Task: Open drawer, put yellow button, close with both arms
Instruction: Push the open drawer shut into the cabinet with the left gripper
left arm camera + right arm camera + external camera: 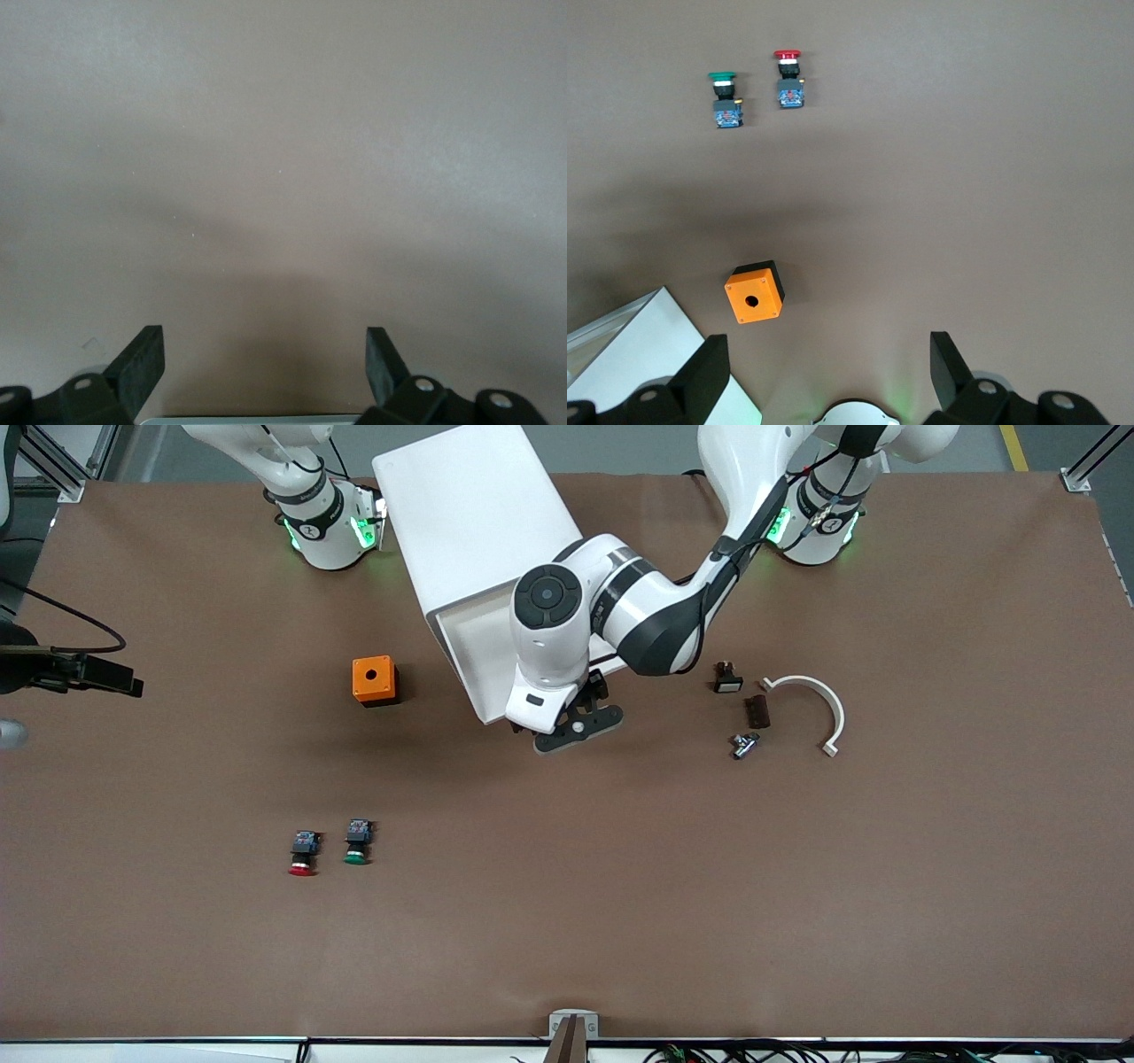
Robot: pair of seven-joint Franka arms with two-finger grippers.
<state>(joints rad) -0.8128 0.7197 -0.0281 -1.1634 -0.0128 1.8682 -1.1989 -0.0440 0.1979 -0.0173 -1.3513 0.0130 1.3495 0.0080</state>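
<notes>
The white cabinet stands between the arms' bases. Its top drawer is pulled out toward the front camera, and much of the tray is covered by the left arm. My left gripper is over the drawer's front edge. In the left wrist view it is open and empty, with brown table ahead and a thin white edge at its base. My right gripper is open and empty, held high beside the right arm's base, at the left edge of the front view. The yellow button is hidden or out of view.
An orange box with a hole sits beside the drawer toward the right arm's end. A red-capped switch and a green-capped switch lie nearer the front camera. A white curved piece and small dark parts lie toward the left arm's end.
</notes>
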